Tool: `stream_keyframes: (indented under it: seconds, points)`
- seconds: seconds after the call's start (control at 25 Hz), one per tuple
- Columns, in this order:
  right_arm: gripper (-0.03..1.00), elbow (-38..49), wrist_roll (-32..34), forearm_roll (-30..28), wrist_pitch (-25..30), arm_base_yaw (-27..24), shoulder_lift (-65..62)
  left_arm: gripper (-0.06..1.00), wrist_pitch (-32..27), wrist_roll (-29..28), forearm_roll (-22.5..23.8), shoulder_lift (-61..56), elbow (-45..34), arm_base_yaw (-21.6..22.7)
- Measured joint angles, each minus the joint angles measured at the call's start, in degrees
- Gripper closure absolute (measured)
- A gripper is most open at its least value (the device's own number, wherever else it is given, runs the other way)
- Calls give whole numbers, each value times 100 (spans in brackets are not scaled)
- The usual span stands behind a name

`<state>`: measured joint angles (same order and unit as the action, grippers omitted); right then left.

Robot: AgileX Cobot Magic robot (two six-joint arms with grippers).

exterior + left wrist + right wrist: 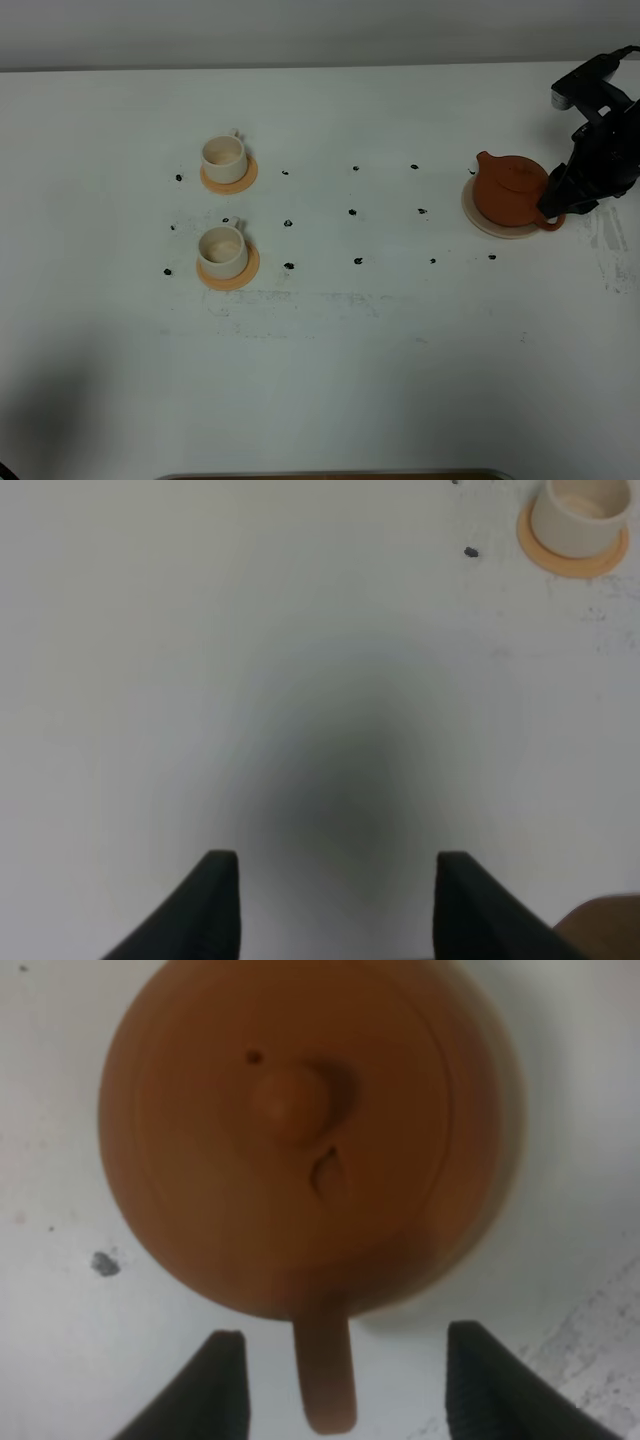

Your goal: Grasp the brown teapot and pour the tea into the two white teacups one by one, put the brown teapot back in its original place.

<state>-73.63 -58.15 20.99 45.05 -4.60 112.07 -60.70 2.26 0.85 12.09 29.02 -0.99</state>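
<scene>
The teapot [510, 190] stood upright on its saucer [500, 232] at the right of the tabletop [380, 340], lid on. It was well apart from the far cup [223, 159] and the near cup [222, 250], each set on a coaster [250, 176] toward the left. The right claw [555, 205] was held at the teapot's handle [327, 1375]. In the wrist view its jaws were spread wide, one on either side of the handle, with a gap on both sides and nothing gripped. The left claw [337, 860] was likewise open and empty over bare tabletop.

Whether tea lay in either cup could not be told. The step was judged to be the grasp of the teapot, with pouring not yet begun, though a release after a return could not be ruled out. For a grasp, the jaws would need to be closed squarely on the handle. The teapot would then need to be lifted level, so that no tea was spilled before the first cup was reached.
</scene>
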Motion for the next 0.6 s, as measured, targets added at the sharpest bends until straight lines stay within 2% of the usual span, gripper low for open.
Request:
stream_keyframes:
  seconds: [0.6]
  points:
    - [52, -7, -32, -247, -48, 0, 112, 48, 0, 0, 0, 0, 0, 0]
